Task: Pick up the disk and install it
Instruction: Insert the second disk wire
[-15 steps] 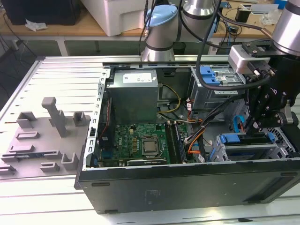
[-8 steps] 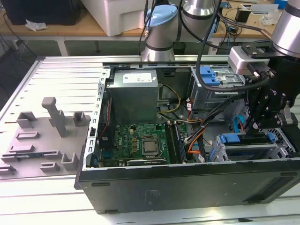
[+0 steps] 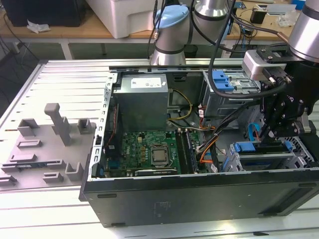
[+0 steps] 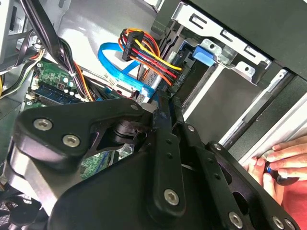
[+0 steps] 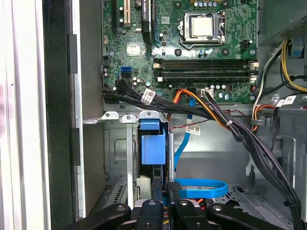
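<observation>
Reaching into the open computer case (image 3: pixel 199 199) on the counter (image 3: pixel 55 89) at the exterior view's right, the gripper (image 3: pixel 271 133) hangs over the drive bay, where the disk (image 3: pixel 271 160) sits with its blue bracket showing. A power supply (image 3: pixel 142 99) and motherboard (image 3: pixel 149 152) lie further in. In the second wrist view, the jaws appear drawn close together beside coloured wires (image 4: pixel 148 55), and a person's hand (image 4: pixel 283 160) rests outside the case. In the first wrist view, the gripper (image 5: pixel 163 191) sits just at the disk's (image 5: pixel 153 148) blue bracket; whether it grips it, I cannot tell.
</observation>
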You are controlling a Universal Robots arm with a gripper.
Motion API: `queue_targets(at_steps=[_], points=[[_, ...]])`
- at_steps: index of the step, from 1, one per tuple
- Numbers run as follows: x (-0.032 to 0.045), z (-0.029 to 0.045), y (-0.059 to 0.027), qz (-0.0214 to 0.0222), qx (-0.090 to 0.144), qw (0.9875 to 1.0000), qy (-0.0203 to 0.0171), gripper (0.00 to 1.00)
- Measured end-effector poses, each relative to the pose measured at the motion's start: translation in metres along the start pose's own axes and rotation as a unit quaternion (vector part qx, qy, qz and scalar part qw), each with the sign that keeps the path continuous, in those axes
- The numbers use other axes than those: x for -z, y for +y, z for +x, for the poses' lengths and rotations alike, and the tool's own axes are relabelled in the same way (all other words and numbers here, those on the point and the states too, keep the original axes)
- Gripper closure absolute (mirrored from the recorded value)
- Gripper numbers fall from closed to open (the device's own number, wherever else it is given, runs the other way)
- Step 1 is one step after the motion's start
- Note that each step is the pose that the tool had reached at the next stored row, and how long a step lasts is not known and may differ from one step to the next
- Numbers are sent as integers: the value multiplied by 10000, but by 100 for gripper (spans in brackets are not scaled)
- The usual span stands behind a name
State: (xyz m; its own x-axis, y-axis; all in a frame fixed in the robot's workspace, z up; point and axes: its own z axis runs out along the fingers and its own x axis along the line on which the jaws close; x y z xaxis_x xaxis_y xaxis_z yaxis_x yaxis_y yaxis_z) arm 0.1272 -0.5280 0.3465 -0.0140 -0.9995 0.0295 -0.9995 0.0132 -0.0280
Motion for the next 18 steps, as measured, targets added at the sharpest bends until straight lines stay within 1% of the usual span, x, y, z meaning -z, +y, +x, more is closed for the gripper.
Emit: queue_targets(at_steps=[18], points=[[-21,0,-6,0,0,10000,0,84]])
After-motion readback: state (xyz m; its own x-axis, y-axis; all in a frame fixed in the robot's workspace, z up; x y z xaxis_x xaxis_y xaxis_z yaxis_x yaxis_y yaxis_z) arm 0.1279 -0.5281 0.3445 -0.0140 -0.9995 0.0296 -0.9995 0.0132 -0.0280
